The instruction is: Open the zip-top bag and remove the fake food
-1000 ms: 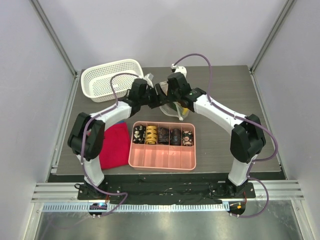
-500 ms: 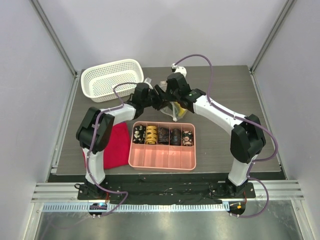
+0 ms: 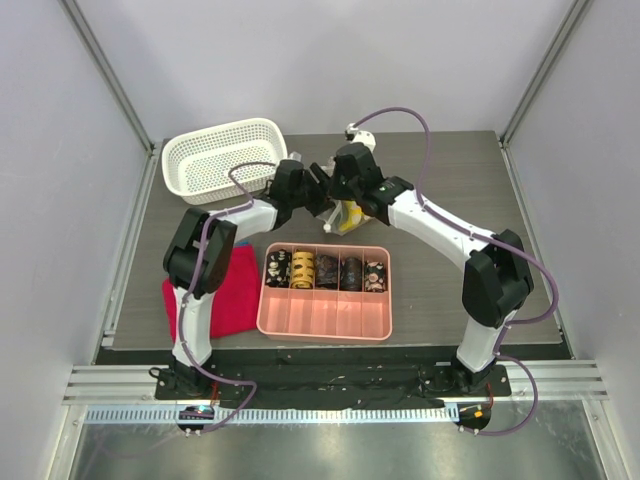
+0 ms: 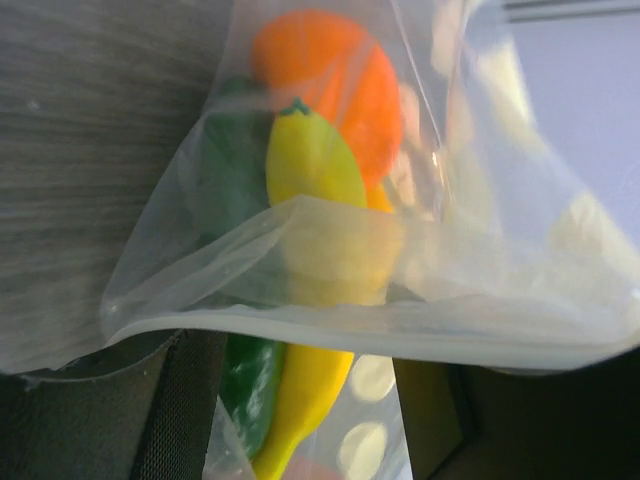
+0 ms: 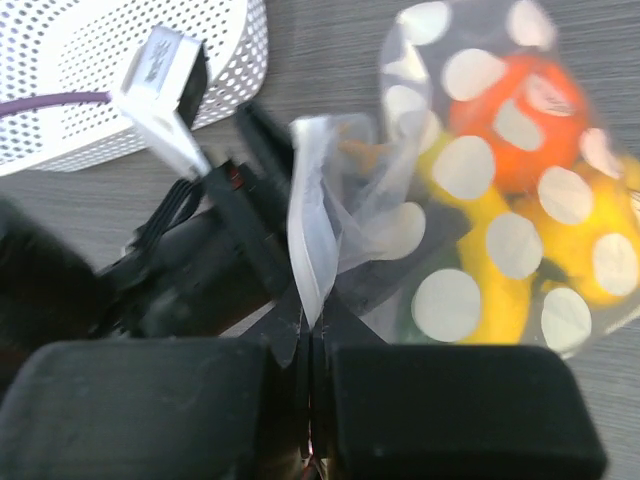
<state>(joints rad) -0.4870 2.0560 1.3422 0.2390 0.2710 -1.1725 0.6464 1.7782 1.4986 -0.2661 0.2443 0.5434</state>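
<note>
Contents: fake food (image 4: 320,150) inside zip-top bag (image 5: 470,180), between the two grippers, behind the pink tray (image 3: 325,318).
Orange, yellow and green pieces lie in the bag; tray's far row holds patterned cylinders (image 3: 325,270). Bag's edge strip is pinched tight by right gripper (image 5: 310,390); left gripper (image 4: 305,410) jaws stand apart, film across them.

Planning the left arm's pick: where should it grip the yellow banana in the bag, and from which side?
Take the banana by its slim lower end, closing across its width. That end points at the left gripper and lies between its open fingers, so probably come straight in from the near side. The green piece beside it may get pinched too.
</note>
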